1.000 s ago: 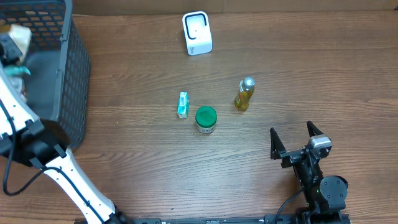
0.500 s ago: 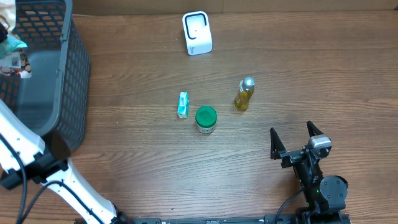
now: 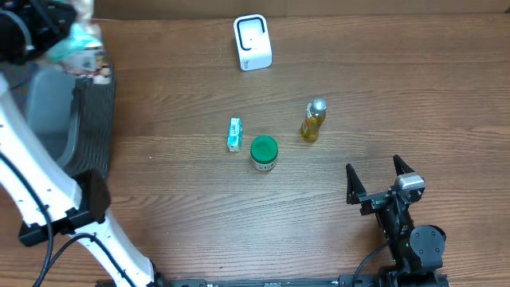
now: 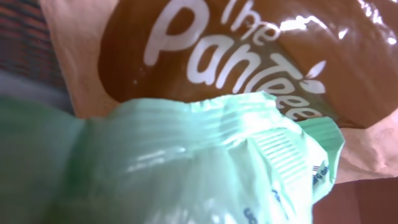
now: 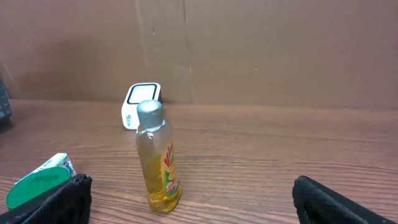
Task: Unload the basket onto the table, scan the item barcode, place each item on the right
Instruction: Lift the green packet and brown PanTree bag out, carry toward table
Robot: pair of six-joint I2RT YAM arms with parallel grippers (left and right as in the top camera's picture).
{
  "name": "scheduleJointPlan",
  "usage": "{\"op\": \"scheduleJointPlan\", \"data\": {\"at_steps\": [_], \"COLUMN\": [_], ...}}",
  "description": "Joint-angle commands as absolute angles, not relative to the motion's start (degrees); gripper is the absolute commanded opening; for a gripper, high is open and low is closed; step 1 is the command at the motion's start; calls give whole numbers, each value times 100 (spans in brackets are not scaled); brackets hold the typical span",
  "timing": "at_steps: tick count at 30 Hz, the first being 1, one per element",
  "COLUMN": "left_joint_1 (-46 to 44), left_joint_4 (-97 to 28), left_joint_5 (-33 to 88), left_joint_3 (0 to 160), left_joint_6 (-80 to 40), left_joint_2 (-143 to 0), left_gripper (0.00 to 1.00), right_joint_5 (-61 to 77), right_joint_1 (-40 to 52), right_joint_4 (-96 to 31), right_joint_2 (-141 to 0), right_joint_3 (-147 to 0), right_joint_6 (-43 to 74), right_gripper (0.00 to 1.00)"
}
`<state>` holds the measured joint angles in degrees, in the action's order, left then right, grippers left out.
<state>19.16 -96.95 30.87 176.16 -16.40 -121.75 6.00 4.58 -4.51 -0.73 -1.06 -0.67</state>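
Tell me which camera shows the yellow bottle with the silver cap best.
The right wrist view: the yellow bottle stands upright and close, side-on, cap and label plain. Overhead shows the bottle small, from above. The left wrist view misses it, filled by a pale green packet and a brown bag.

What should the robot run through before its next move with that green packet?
1. Green packet gripped by the left gripper: ok, held up at the basket rim.
2. Only one item picked up: cannot tell; a brown bag shows right behind the packet.
3. Barcode turned towards the scanner: cannot tell.
4. Way to the scanner free: ok; the bottle, jar and small box stand off to the side.
5. Right gripper out of the way: ok, open and empty.
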Motion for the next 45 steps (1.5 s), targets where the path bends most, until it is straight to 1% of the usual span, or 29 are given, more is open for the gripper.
{"op": "scheduleJointPlan", "data": {"at_steps": [1, 4, 9, 16, 21, 24, 31, 38, 45], "left_joint_1": [1417, 937, 204, -401, -578, -604, -604, -604, -604], "left_joint_4": [-9679, -9679, -9679, -9679, -9629, -9426, -8423, -7513, -6930], "left_joint_5": [3103, 2814, 1811, 910, 530, 499, 403, 392, 259], "left_joint_3": [17543, 17360, 16676, 15253, 13979, 13266, 11660, 10602, 10106], "left_joint_6": [-1673, -1691, -1968, -3037, -3568, -3623, -3990, -4381, -4394], "left_joint_2": [-12149, -12149, -12149, -12149, -12149, -12149, -12149, -12149, -12149], "left_gripper": [4, 4, 4, 4, 4, 4, 4, 4, 4], "right_joint_5": [591, 591, 591, 591, 591, 591, 591, 591, 591], "right_joint_1": [447, 447, 447, 447, 447, 447, 447, 447, 447], "right_joint_4": [-427, -427, -427, -427, -427, -427, -427, -427, -427], "right_joint_2": [-16, -16, -16, -16, -16, -16, -16, -16, -16], "right_joint_3": [-45, -45, -45, -45, -45, -45, -45, -45, -45], "right_joint_6": [-93, -91, -91, -91, -91, -93, -91, -91, -93], "right_gripper": [100, 100, 100, 100, 100, 100, 100, 100, 100]}}
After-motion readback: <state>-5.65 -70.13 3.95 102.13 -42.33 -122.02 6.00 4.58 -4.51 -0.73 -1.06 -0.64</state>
